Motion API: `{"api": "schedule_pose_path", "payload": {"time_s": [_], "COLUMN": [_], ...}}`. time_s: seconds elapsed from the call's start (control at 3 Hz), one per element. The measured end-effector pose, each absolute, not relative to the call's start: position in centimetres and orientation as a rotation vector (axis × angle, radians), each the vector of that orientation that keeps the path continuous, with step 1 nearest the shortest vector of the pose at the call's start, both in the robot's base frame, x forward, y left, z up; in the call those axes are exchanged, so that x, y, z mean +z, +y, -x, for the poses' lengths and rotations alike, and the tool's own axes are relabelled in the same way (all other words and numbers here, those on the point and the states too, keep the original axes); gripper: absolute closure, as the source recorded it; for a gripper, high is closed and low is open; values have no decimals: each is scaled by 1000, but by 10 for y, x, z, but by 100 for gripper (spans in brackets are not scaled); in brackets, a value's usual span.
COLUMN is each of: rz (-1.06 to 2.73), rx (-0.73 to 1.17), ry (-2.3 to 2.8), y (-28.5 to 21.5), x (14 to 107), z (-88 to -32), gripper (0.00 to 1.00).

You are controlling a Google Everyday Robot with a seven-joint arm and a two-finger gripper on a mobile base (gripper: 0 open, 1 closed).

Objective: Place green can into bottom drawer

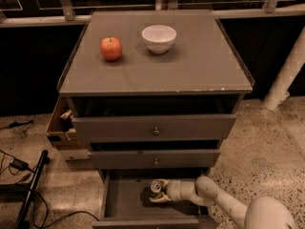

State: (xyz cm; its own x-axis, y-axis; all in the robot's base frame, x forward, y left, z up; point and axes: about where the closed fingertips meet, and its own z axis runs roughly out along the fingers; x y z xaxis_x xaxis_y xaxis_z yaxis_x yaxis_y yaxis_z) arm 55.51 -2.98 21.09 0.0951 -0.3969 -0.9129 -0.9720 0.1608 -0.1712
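Note:
The bottom drawer (125, 197) of the grey cabinet is pulled open, showing its flat grey floor and low front panel. The green can (156, 186) is inside it near the middle, close to the floor, with only its silver top and pull-tab showing clearly. My gripper (158, 193) reaches into the drawer from the right on a pale arm and sits around the can. The can's green side is mostly hidden by the gripper.
On the cabinet top stand a red apple (110, 48) and a white bowl (158, 38). Two upper drawers with small round knobs (156, 130) sit slightly open above. A cardboard box (61, 128) is left of the cabinet, and cables (21, 168) lie on the floor.

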Motion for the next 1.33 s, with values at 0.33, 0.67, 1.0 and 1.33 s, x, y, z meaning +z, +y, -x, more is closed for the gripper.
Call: {"api": "schedule_pose_path", "payload": {"time_s": [0.33,0.67,1.0,1.33], "rz": [1370,1367,1373,1383], "rx": [753,741,732,729], "ry": [1457,1409,1381,1378], "y": [-32,-32,-33,-33], "x": [192,180,175,170], "z": [-559,-561,-561,-560], "gripper": [100,100,100,100]}}
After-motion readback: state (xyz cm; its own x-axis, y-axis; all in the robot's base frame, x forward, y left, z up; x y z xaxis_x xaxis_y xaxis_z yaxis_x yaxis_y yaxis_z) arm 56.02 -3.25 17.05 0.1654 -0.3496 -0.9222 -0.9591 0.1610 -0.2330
